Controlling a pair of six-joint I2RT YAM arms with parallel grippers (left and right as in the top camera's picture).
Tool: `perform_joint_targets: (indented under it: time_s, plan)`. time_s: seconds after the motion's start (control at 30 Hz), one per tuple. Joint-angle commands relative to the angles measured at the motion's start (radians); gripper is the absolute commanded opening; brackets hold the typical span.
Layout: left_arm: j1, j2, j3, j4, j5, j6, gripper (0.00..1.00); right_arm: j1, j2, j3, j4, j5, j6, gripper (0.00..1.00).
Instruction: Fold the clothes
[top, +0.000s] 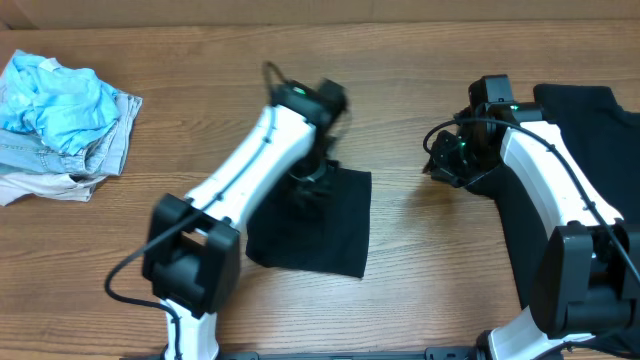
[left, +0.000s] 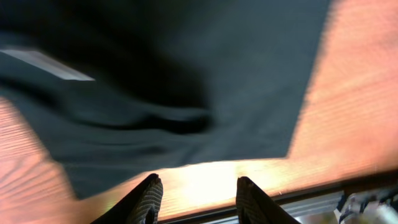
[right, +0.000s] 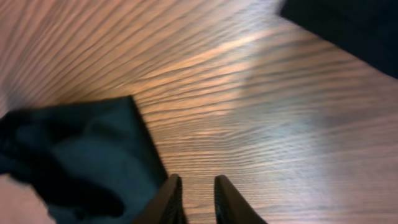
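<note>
Widest thing on my screens is the surface (top: 420, 290), warm wood with a fine straight grain running side to side. On its right end lies the unfolded T-shirt (top: 612, 125), a broad spread of soft matte black cloth, partly under my right arm (top: 560, 180). In the middle lies the folded T-shirt (top: 335, 235), a flat black rectangle with crisp straight edges, slightly skewed on the wood. Far left, well apart from both shirts, there is a crumpled heap of pale blue clothes (top: 60, 110) on washed denim.

My left arm (top: 250, 165), white shell with black joints, reaches diagonally over the folded shirt's upper left part. From the left wrist, the black fabric (left: 186, 81) fills most of the view, smooth with one soft ridge across it, and its straight right edge meets bare wood. A small white tag (left: 46, 64) shows as a blurred strip on it.

Left claw (left: 198, 200): fingers spread fairly wide, ribbed dark pads, nothing between them. It is released, hanging above the shirt.

Right claw (right: 191, 200): only a narrow gap, wood grain showing through it, gripping nothing. It hovers over bare surface between the two shirts, with a rumpled corner of black cloth (right: 81, 155) just beside its fingertips. Which shirt that corner belongs to, I cannot tell.
</note>
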Motion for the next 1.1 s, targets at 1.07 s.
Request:
perform_joint_targets:
  time_s: [1.07]
  plan:
    - [0.425, -0.272, 0.310, -0.196, 0.059, 0.264, 0.61, 0.657, 0.212, 0.016, 0.734, 0.190, -0.132, 0.56]
